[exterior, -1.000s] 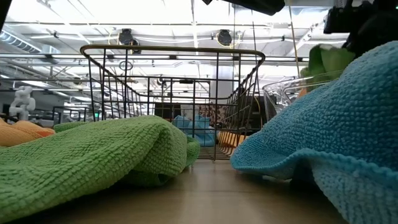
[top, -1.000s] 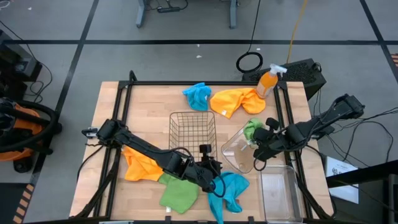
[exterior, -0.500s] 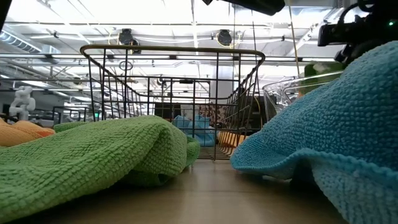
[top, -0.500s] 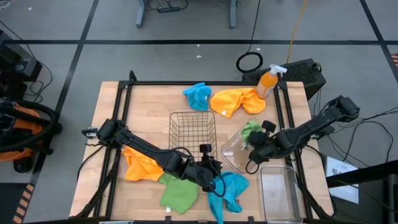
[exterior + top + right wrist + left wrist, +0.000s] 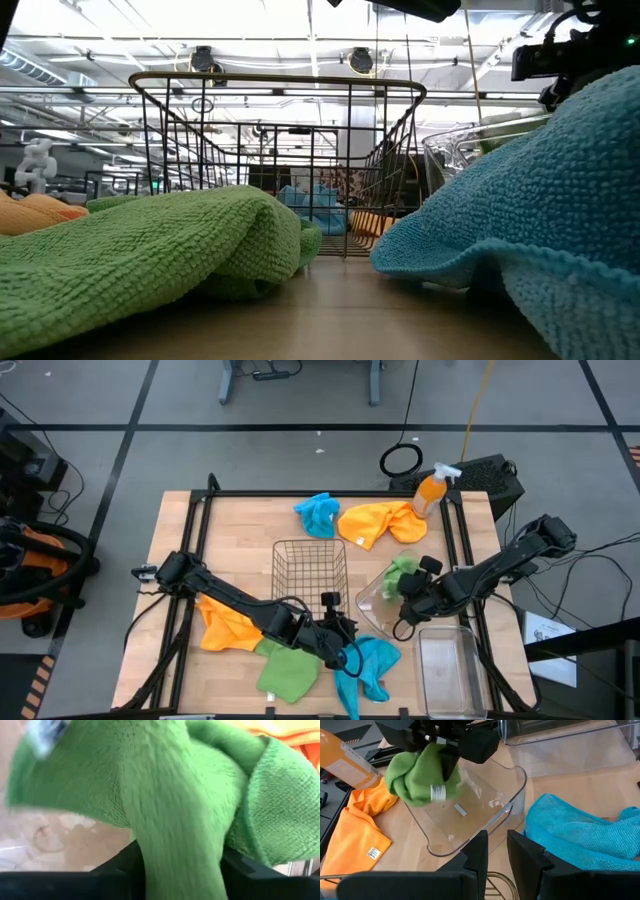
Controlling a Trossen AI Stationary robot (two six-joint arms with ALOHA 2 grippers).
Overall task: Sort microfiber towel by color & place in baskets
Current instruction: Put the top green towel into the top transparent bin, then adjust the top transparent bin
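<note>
My right gripper (image 5: 405,593) hangs over the clear squarish tub (image 5: 375,606), fingers apart, with a green towel (image 5: 417,775) bunched under it inside the tub's rim. My left gripper (image 5: 496,840) waits near the wire basket's (image 5: 310,575) near side, slightly open, nothing between its fingers, beside a blue towel (image 5: 368,665) that lies on the table. A second green towel (image 5: 288,672) and an orange one (image 5: 228,625) lie at the near left. Another orange towel (image 5: 380,522) and a blue one (image 5: 318,513) lie at the far edge. My right gripper comes at the green towel from above, slanting down. A thick fold of the cloth (image 5: 175,855) runs between its two spread fingers (image 5: 250,870) and touches both. The rest of the towel hangs bunched below, over the tub's floor (image 5: 470,815). Whether the fingers still clamp it I cannot tell.
A clear rectangular bin (image 5: 450,670) stands at the near right, next to the tub. An orange spray bottle (image 5: 432,490) and a black box (image 5: 490,478) are at the far right corner. Bare wood shows left of the wire basket.
My right gripper has sunk, over the tub. The green towel went down with it: in the low view it has dropped lower, a bit of it still showing through the clear tub.
</note>
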